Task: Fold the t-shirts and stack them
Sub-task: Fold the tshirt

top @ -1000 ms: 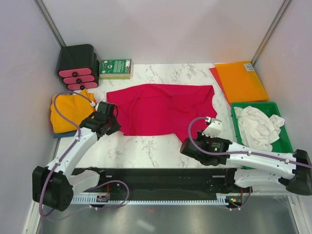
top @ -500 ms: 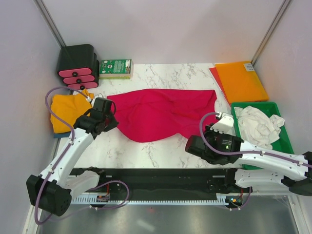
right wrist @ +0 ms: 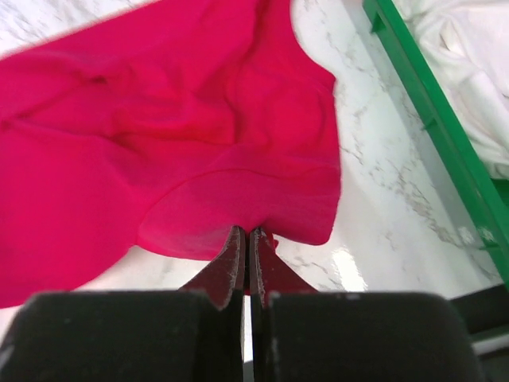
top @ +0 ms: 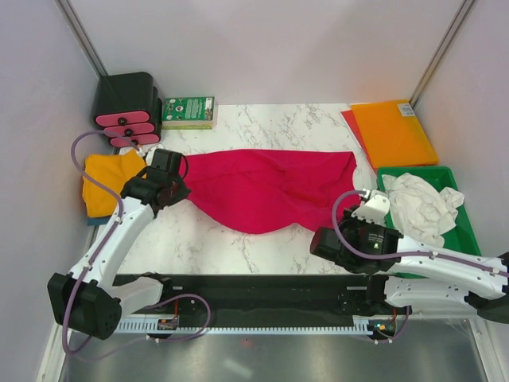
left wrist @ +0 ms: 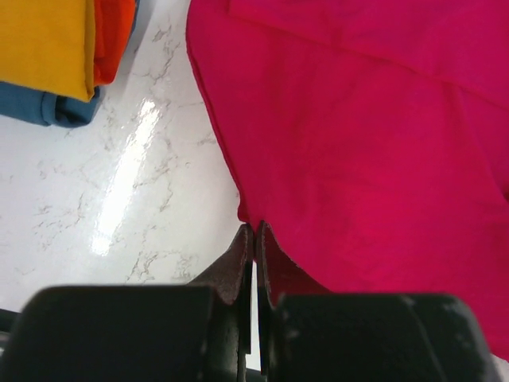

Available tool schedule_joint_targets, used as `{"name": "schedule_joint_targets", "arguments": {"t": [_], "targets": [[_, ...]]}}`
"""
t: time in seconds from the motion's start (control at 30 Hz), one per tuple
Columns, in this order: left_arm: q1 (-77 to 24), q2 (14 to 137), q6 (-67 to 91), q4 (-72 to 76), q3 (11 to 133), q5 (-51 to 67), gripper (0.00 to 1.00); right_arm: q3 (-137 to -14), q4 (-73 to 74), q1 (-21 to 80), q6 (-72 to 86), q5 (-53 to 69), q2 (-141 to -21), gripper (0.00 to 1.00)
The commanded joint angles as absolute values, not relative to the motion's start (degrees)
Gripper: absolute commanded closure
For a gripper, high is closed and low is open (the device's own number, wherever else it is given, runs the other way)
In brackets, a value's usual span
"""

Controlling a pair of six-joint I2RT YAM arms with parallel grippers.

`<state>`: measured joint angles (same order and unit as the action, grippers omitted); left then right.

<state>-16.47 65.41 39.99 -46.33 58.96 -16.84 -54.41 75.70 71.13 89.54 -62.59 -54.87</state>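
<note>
step right now: my guess is it's the first fold on the crimson-red t-shirt (top: pixel 270 191), both ends picked up to carry one edge over the other
where the shirt is: strung across the marble table (top: pixel 238 247) to the left of the green tray (top: pixel 417 169), one end close to the tray, the other well away from it
left gripper (left wrist: pixel 254 235): clenched on the shirt's edge at the end far from the tray
right gripper (right wrist: pixel 245 237): pinched tight on a bit of red hem at the end beside the tray
how to do it well: I'd move both arms at the same pace and height, and spread them a touch first, since the middle sags. Only let go once the edges line up
cloth: thin, floppy, matte, with soft creases fanning out from each pinch
table: glossy and slick, so the shirt could slide when laid down
other shirts: white t-shirt (top: pixel 421 203) crumpled inside the tray. The golden-yellow t-shirt (top: pixel 107 183) is folded on a blue one (left wrist: pixel 48 111), across the red shirt from the tray
</note>
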Motion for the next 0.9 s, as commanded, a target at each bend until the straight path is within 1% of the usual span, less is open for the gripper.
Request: {"name": "schedule_joint_targets", "arguments": {"t": [0.0, 0.2, 0.5, 0.57, 0.73, 0.87], "targets": [[-16.26, 63.19, 39.37, -47.46, 54.33, -19.60, 0.98, -47.48, 74.36, 71.37, 92.37, -58.64, -53.88, 1.00], [-15.82, 63.28, 40.08, -47.90, 49.40, -19.86, 0.98, -43.60, 71.28, 71.37, 92.90, -55.72, -53.96, 1.00], [-10.91, 65.30, 39.38, -46.59, 48.78, -19.69, 0.98, -47.10, 70.23, 69.88, 88.34, -59.41, -56.42, 1.00], [-8.28, 65.74, 37.97, -46.23, 49.39, -19.51, 0.98, -47.20, 69.09, 66.37, 85.97, -58.89, -56.51, 1.00], [-7.12, 67.15, 38.40, -45.88, 49.40, -19.69, 0.98, -43.95, 61.62, 56.19, 74.38, -55.02, -52.39, 1.00], [-6.15, 66.89, 38.50, -45.53, 48.52, -19.60, 0.98, -43.24, 60.91, 54.41, 71.99, -54.67, -51.15, 1.00]]}}
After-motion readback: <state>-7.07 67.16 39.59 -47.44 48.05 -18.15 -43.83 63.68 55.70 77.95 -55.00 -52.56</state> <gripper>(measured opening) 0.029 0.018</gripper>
